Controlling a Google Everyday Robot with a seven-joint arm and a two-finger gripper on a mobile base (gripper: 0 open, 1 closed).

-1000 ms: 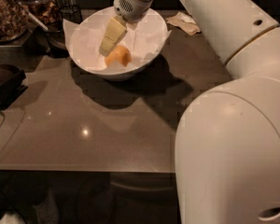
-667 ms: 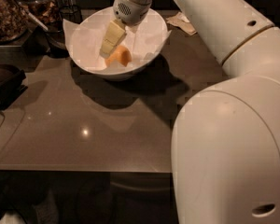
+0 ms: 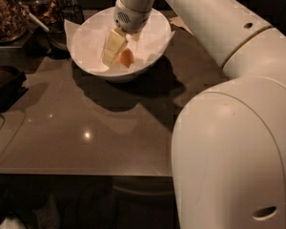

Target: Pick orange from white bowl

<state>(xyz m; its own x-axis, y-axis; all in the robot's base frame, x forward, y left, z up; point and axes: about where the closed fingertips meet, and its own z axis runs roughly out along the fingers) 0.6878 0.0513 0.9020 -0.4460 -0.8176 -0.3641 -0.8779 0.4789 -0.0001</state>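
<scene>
The white bowl [image 3: 148,56] stands at the back middle of the table, lined with crinkled white paper. The orange [image 3: 127,58] lies inside it near the middle, and only its right part shows. My gripper [image 3: 113,48] reaches down into the bowl from above. Its cream-coloured end sits right against the left side of the orange and covers part of it.
Dark glass jars [image 3: 7,11] with brown contents stand at the back left beside the bowl. A black object [image 3: 5,82] lies at the left edge. A crumpled paper [image 3: 180,24] lies behind the bowl on the right. My large white arm [image 3: 229,128] fills the right side.
The gripper has come lower into the bowl and closer onto the orange, which is now more covered. The arm's bulk has shifted in view.
</scene>
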